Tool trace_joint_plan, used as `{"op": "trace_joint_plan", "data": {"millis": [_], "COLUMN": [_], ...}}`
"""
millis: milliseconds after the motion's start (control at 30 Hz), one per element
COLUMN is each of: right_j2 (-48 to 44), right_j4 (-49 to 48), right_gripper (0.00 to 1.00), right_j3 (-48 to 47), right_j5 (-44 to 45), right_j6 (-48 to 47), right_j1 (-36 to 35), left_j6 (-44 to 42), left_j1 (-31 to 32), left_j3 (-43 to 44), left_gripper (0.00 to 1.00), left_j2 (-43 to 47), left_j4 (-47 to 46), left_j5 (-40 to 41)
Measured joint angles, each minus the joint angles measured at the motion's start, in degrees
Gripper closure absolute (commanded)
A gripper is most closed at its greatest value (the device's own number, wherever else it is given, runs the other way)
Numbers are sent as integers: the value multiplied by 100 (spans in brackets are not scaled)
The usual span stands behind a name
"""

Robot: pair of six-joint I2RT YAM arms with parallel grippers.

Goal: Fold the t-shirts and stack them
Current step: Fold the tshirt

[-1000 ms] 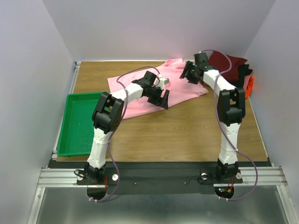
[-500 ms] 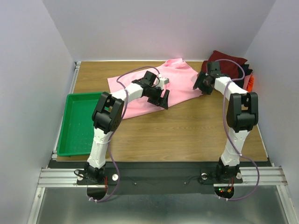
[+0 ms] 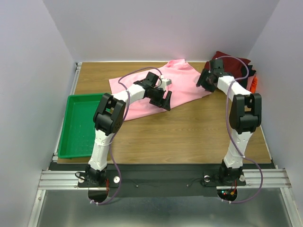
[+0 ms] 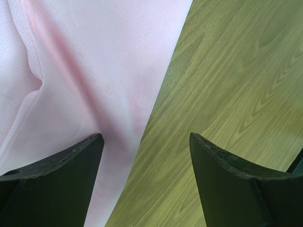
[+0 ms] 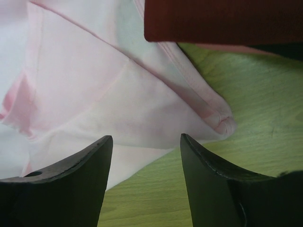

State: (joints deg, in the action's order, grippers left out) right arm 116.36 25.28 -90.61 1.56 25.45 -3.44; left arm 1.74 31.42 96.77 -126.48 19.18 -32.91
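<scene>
The pink t-shirt [image 3: 184, 84] lies spread and creased, not folded, across the far half of the desk [image 3: 189, 135], running from left of centre to the far right corner. In that corner sits a pile topped by a dark red t-shirt [image 3: 234, 63], with a black t-shirt [image 3: 249, 74] showing under it and an orange-red t-shirt [image 3: 254, 86] showing at the pile's right edge. In the right wrist view, the edge of the dark red t-shirt overlaps the pink cloth. The left fingers [image 4: 54, 187] stand wide apart with nothing between them. They are positioned at the near edge of the pink t-shirt: one finger is over pink cloth, the other is over bare wood, and the shirt's edge runs diagonally between them. Contact with the cloth cannot be determined. The right fingers [image 5: 64, 182] are also apart and hold nothing. They are positioned at the right end of the pink t-shirt, just beside the pile, over a fold of pink cloth and a strip of bare desk, with a hemmed corner of the shirt lying just beyond the right-hand finger. A green tray [image 3: 78, 130] rests on the left side of the desk, near the pink t-shirt's left edge.
</scene>
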Motion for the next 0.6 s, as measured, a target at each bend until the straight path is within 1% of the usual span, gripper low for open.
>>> {"op": "trace_joint_plan", "data": {"millis": [133,300,600], "right_j2": [-2,50,258], "right_j4": [-31,-46,-39], "right_gripper": [36,36,36], "right_j3": [-234,-310,-111], "right_j5": [55,61,219], "right_j6": [-59,-144,-308], "right_j1": [9,48,76], "left_j6": [0,-2,-4], "left_j1": [0,0,-2], "left_j3": [0,0,13], "left_gripper": [14,15,14], "left_j2": [0,0,0], "left_j4": [4,9,33], "left_j5": [2,17,39]}}
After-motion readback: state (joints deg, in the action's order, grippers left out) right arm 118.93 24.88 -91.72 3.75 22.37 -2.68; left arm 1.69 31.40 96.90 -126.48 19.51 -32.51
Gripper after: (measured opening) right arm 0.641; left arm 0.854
